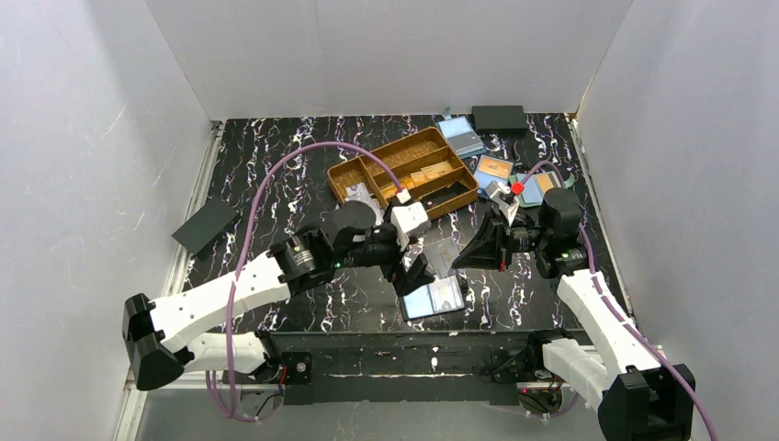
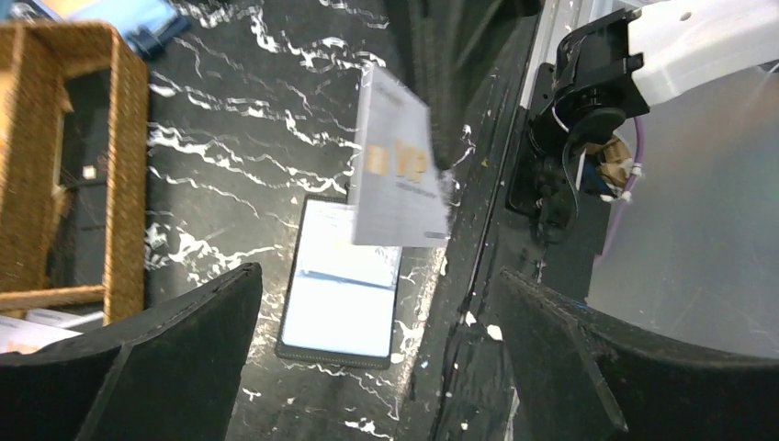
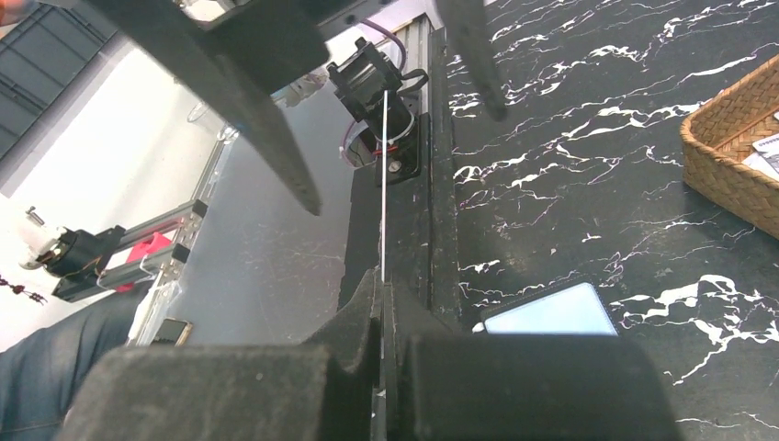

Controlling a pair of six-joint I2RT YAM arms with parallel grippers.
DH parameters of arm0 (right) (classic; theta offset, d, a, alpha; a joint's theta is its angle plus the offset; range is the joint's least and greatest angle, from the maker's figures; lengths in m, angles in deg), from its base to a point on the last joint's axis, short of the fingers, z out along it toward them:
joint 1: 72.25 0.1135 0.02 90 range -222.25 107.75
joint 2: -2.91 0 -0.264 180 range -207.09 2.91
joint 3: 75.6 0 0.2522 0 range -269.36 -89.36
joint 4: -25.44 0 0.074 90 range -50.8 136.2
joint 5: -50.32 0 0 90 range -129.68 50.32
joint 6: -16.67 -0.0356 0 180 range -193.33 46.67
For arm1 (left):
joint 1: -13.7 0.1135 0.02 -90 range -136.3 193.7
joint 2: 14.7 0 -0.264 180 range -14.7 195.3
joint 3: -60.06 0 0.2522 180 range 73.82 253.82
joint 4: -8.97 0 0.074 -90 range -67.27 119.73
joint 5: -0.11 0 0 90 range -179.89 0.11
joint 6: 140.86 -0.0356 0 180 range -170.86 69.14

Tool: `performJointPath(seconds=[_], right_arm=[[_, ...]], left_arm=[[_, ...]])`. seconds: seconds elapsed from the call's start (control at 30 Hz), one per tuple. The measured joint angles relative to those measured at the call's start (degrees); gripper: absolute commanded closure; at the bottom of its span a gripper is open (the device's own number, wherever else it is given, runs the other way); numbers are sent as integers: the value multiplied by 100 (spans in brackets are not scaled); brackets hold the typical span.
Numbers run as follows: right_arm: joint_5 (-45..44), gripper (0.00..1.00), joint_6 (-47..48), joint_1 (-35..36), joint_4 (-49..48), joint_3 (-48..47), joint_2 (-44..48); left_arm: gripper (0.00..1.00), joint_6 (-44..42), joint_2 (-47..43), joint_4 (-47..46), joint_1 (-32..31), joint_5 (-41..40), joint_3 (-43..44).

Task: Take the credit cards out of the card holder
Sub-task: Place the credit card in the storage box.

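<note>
The black card holder lies open on the table near the front edge, light blue lining up. It also shows in the left wrist view and the right wrist view. My right gripper is shut on a pale credit card, seen edge-on, held in the air above the holder. In the left wrist view the card shows small print and a gold patch. My left gripper is open and empty, just left of the card and over the holder.
A wicker tray with cards stands behind the grippers. Blue holders with orange cards and a black case lie at the back right. A black flat holder lies at the left edge. The table's front rail is close.
</note>
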Motion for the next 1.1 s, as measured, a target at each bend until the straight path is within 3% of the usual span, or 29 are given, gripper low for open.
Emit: performJointPath(seconds=[0.1,0.23,0.43,0.6,0.67,0.73,0.8,0.83,0.9,0.97,1.1], right_arm=[[17,99,-2,0,-2,79,61],[52,99,-2,0,-4,133,66],[74,99,-2,0,-4,155,68],[83,99,-2,0,-4,155,68],[83,99,-2,0,-4,155,68],[83,99,-2,0,-4,155,68],[83,99,-2,0,-4,155,68],[103,87,-7,0,-4,155,68],[87,39,-11,0,-33,155,66],[83,5,-52,0,-22,153,52],[7,2,258,-81,107,35,-96]], left_arm=[[14,179,317,103,428,568,170],[16,546,713,136,929,1364,713],[48,1027,1298,9,1196,2618,1285],[57,1257,1733,13,1228,3456,1353],[71,1305,1862,66,1228,3639,1379],[100,1349,1947,140,1228,3755,1416],[100,1355,2024,214,1237,3849,1488],[100,1338,2055,243,1250,3869,1532],[100,1351,2076,278,1300,3904,1552],[100,1423,2076,273,1408,3952,1530],[100,1696,1899,39,2079,4030,1102]])
